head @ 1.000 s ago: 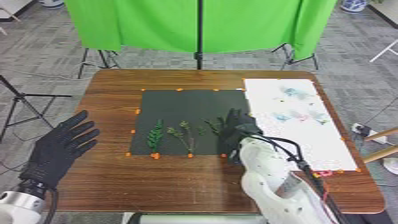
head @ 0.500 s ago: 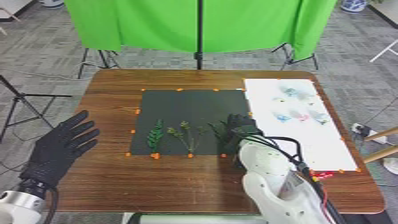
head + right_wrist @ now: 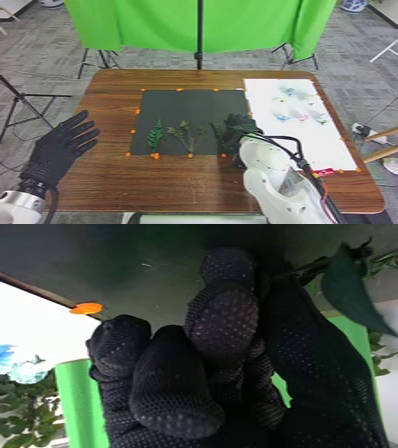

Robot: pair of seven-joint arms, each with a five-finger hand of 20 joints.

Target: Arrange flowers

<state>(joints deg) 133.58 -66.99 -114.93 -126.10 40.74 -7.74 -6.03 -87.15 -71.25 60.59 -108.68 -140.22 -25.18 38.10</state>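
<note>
Flower stem [image 3: 351, 289], leafy green: pinched between thumb and curled fingers of the right hand [image 3: 238, 126], at right side of dark mat [image 3: 182, 102]. Two green sprigs [image 3: 187, 139] lie left of it, same mat. Pale blue and pink flowers [image 3: 302, 118] on white sheet [image 3: 315, 145], farther right. Left hand [image 3: 59, 145] at table's [image 3: 107, 175] left side, fingers straight, spread.

Robotics lab, prob.; white robot arms [image 3: 274, 176], wooden table [image 3: 169, 187], green backdrop [image 3: 155, 25], tripod [image 3: 19, 95], gry carpet flr [image 3: 44, 62]
</note>
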